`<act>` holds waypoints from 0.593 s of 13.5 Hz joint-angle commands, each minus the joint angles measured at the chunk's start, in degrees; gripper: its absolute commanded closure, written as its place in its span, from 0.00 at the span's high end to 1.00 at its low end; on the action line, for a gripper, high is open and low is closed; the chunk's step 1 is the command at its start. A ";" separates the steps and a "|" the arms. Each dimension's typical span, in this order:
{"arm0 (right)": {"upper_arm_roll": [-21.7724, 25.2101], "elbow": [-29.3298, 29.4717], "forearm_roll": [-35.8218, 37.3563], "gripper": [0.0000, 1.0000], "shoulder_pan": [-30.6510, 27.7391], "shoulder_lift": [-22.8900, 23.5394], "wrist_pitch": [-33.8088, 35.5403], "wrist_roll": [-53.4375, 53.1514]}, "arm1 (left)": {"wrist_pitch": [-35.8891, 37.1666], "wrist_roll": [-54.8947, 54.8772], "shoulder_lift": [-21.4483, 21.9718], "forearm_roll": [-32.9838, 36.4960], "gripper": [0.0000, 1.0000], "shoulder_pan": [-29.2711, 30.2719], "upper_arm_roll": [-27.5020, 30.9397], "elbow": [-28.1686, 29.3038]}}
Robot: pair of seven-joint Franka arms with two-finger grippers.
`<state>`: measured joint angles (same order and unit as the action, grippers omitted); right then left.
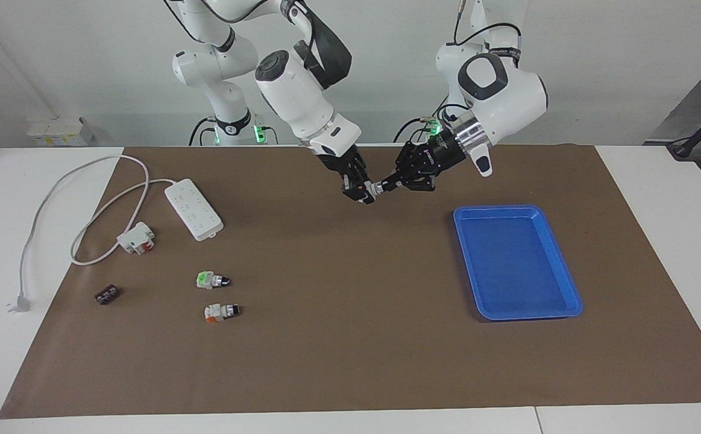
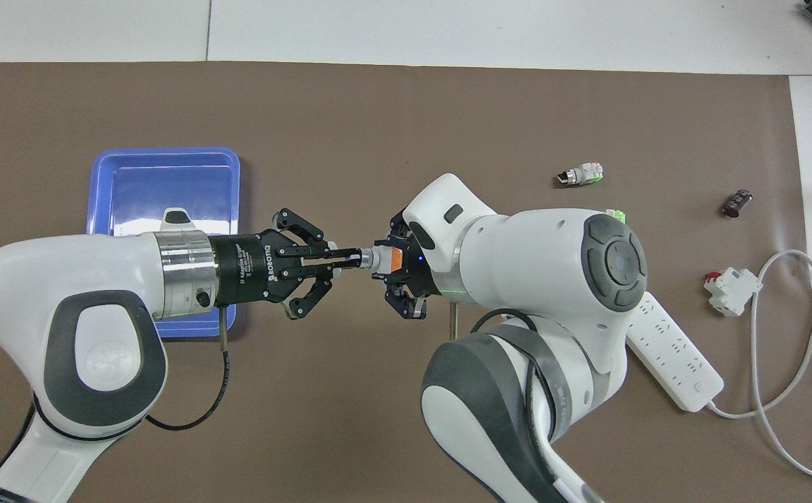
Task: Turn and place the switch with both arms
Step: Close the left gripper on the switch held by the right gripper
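Both grippers are meeting in the air over bare mat: right gripper [image 2: 397,260] is pinching the switch [image 2: 383,259] by its orange block, left gripper [image 2: 347,258] is pinching its black knob. Blue tray [image 1: 558,253] is lying toward the left arm's end; two spare switches [image 1: 211,279], power strip [image 1: 193,208] are lying well apart, nothing obstructing.

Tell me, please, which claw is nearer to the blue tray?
Left. The left claw hangs over bare mat beside the blue tray, shut on the switch; the right claw grips the switch's other end, further towards the right arm's end.
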<state>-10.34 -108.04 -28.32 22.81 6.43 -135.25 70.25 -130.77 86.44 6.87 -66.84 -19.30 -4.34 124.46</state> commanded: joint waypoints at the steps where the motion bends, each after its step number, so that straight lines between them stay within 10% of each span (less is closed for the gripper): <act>1: -1.88 -1.83 -1.04 0.00 1.36 -2.39 3.85 -1.43 | -8.19 3.47 -2.30 -0.83 0.00 -0.74 0.65 -2.12; 5: -1.88 -1.83 -1.04 0.00 1.36 -2.39 3.85 -1.34 | -9.59 8.47 -2.39 -0.83 0.00 -0.65 0.65 -2.12; 6: -1.88 -1.83 -1.04 0.26 1.36 -2.39 3.85 -1.34 | -10.38 10.66 -2.48 -0.83 0.00 -0.74 0.65 -2.03; 7: -1.88 -2.00 -1.04 0.97 1.36 -2.39 3.68 -1.60 | -11.78 12.86 -2.48 -0.83 0.00 -0.74 0.65 -1.94; 8: -1.88 -2.00 -1.04 1.00 1.27 -2.39 3.59 -1.69 | -12.31 14.53 -2.56 -0.83 0.00 -0.83 0.65 -2.03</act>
<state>-10.42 -107.92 -28.31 22.86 6.85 -136.14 70.25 -132.92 96.98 6.99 -66.85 -19.59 -4.61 124.75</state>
